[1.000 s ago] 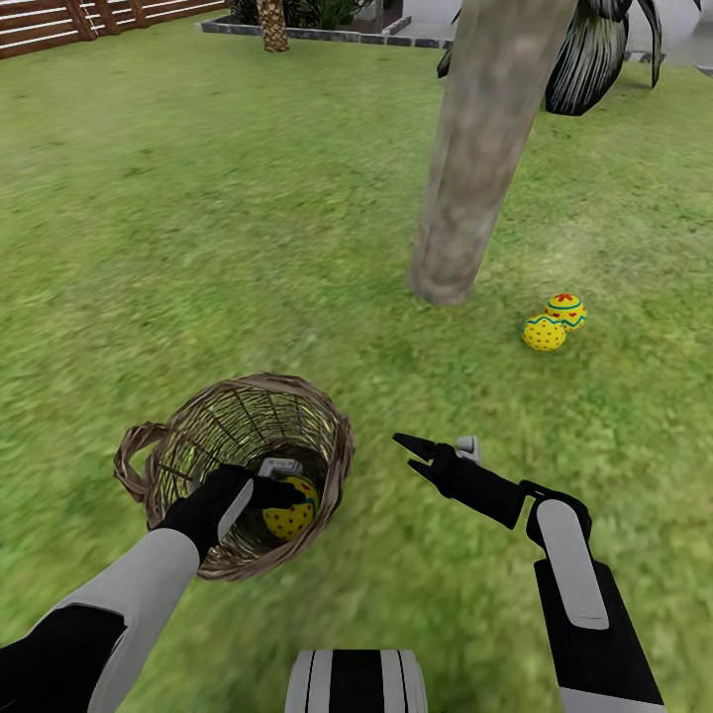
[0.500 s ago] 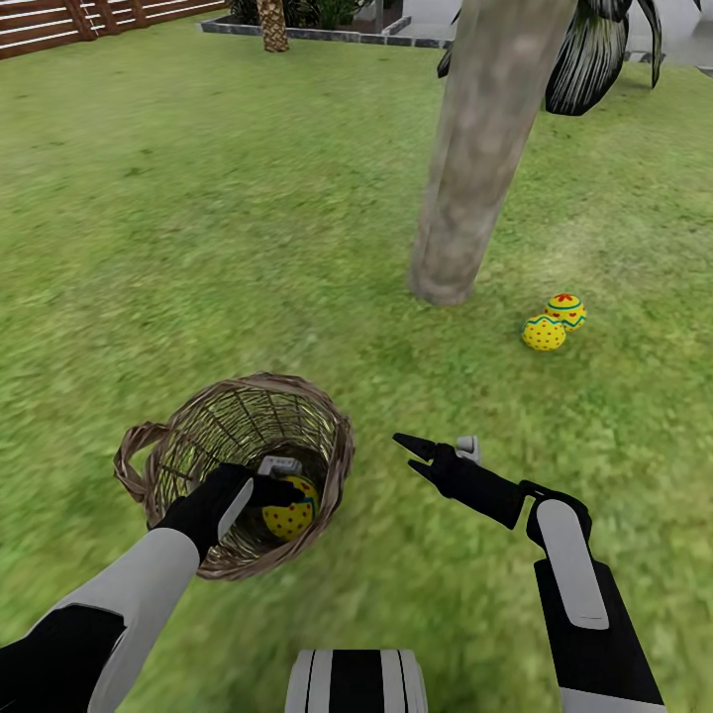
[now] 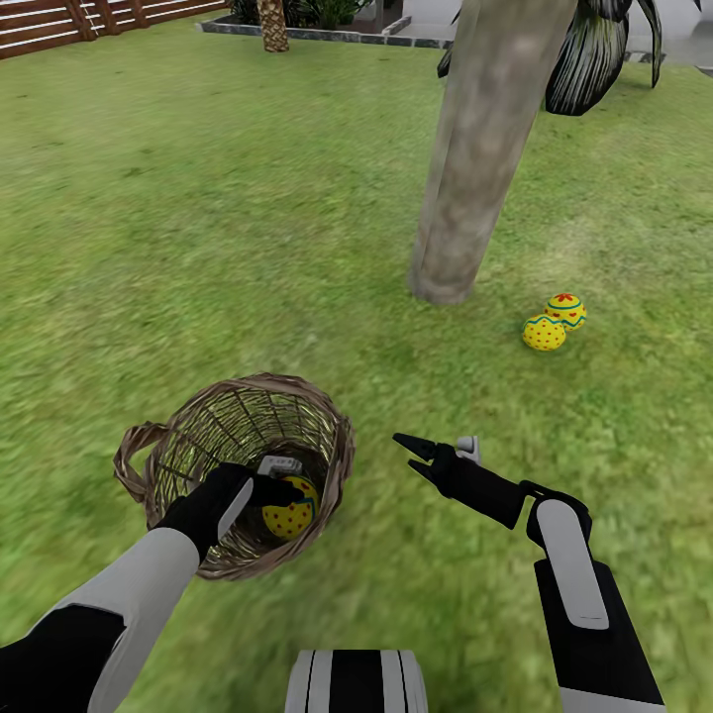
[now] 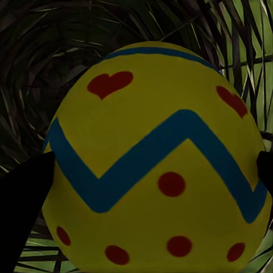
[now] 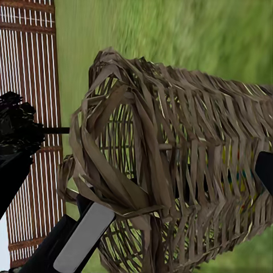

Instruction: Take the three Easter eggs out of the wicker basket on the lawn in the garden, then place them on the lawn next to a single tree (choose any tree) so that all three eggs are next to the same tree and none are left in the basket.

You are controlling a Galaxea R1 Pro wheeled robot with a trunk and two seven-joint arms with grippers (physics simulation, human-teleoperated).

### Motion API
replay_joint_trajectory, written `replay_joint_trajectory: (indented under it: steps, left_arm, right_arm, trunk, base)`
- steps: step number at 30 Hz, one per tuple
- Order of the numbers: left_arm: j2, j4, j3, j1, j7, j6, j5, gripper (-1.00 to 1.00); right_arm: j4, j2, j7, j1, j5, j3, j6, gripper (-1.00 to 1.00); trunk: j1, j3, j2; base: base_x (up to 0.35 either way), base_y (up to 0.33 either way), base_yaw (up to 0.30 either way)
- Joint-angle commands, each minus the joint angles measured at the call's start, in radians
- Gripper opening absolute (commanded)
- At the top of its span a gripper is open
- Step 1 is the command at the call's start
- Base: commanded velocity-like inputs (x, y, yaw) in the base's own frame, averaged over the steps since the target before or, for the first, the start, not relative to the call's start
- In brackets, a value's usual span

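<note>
Last egg: one egg lay low in the basket, against its near-right wall; the left wrist view showed it close up, between the two dark finger tips.
Other eggs: two eggs lay touching on the lawn, just right of the tree base.
Left gripper: the left gripper was reached down into the basket, spread, one finger on each side of the egg. Whether the pads touched the shell could not be told; no pinch was read.
Right gripper: the right gripper hung spread and empty over grass just right of the basket, pointing far-left; its wrist view looked at the basket from the side.
Key relation: the egg sat straight ahead of the left gripper, its long axis roughly up and down in the left wrist view, so its narrower width lay across the jaws. The left arm was plainly the nearer one.
Next move (judgement): closing on the egg, then a lift clear of the rim, toward the tree ahead, just right of centre.
Risk (judgement): a round shell may slip, and the near-right wall is close to the fingers.
</note>
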Motion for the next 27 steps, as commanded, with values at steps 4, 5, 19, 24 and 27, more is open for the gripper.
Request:
replay_joint_trajectory:
  steps: [4,5,19,24,27]
  left_arm:
    - [0.001,0.031,-0.005,0.0,0.002,0.003,-0.002,-1.0]
    - [0.001,0.031,-0.005,0.0,0.002,0.003,-0.002,-1.0]
    - [0.002,0.029,-0.005,0.001,-0.003,0.003,-0.002,-1.0]
    - [0.002,0.028,-0.005,0.001,-0.003,0.004,-0.002,-1.0]
    - [0.002,0.029,-0.005,0.0,-0.003,0.005,-0.002,-1.0]
  right_arm:
    - [0.0,0.001,0.01,-0.001,0.011,-0.003,0.006,1.0]
    - [0.0,0.001,0.01,-0.001,0.011,-0.003,0.006,1.0]
    - [0.0,0.001,0.01,-0.001,0.011,-0.003,0.006,1.0]
    - [0.0,0.001,0.01,-0.001,0.011,-0.003,0.006,1.0]
    - [0.0,0.001,0.01,-0.001,0.011,-0.003,0.006,1.0]
  trunk:
    - [0.0,-0.001,0.0]
    - [0.0,-0.001,0.0]
    - [0.0,-0.001,0.0]
    - [-0.001,0.007,0.0]
    - [-0.001,0.007,0.0]
  base:
    - [0.0,0.0,0.0]
    - [0.0,0.0,0.0]
    - [-0.003,0.0,0.0]
    - [0.0,0.0,0.0]
    - [0.0,0.0,0.0]
